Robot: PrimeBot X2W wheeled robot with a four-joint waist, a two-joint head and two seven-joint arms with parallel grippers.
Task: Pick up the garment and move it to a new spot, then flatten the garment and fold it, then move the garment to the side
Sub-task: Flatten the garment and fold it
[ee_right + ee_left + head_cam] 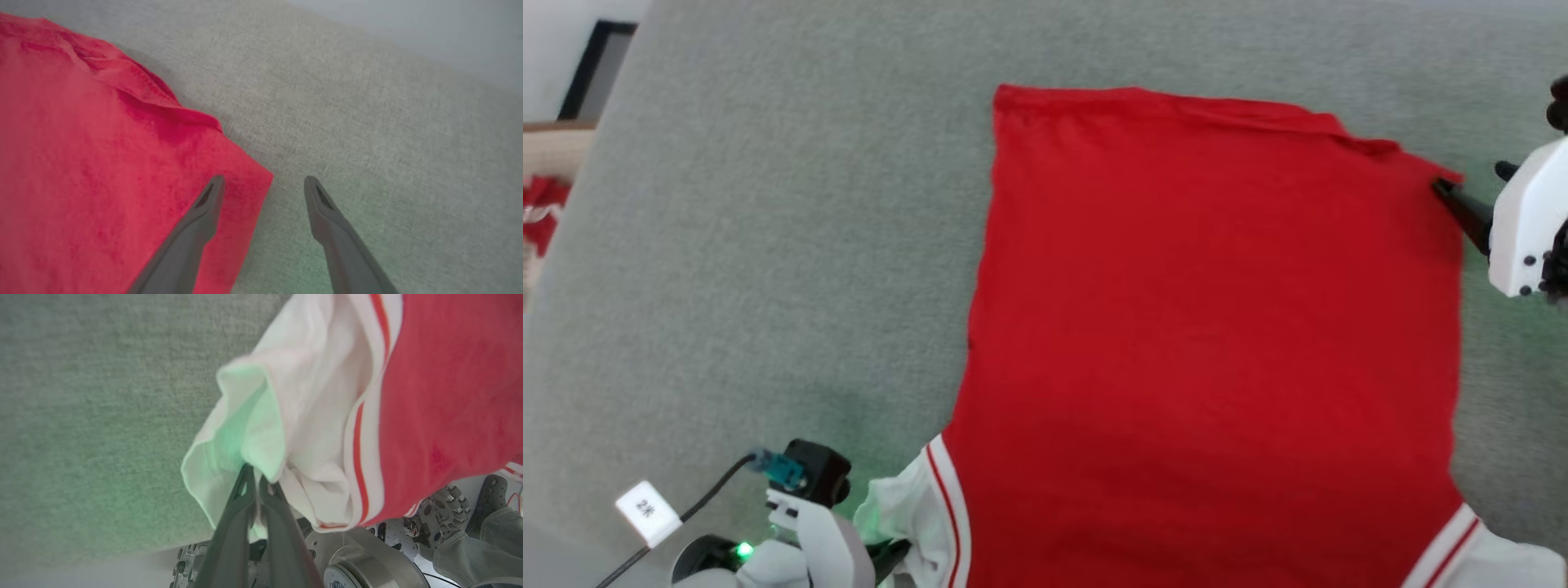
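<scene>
Lying spread over the right half of the grey, felt-covered tabletop (768, 245), the red jersey-style T-shirt with short white sleeves and red-and-white striped trim (1217, 327) shows a plain red face upward. Its straight hem points toward the far edge and its sleeves sit at the near edge. The left gripper (255, 482) is at the near edge, its two dark fingers pressed together and pinching the bunched white cloth of the shirt's left sleeve, which droops past the tabletop's rim there. The right gripper (264, 183) is at the shirt's far right hem corner with its fingers spread wide and nothing between them. In the right wrist view one finger lies over the red corner and the other over bare tabletop just beside it. Whether that finger touches the cloth cannot be told. The hem near this corner is slightly rumpled.
</scene>
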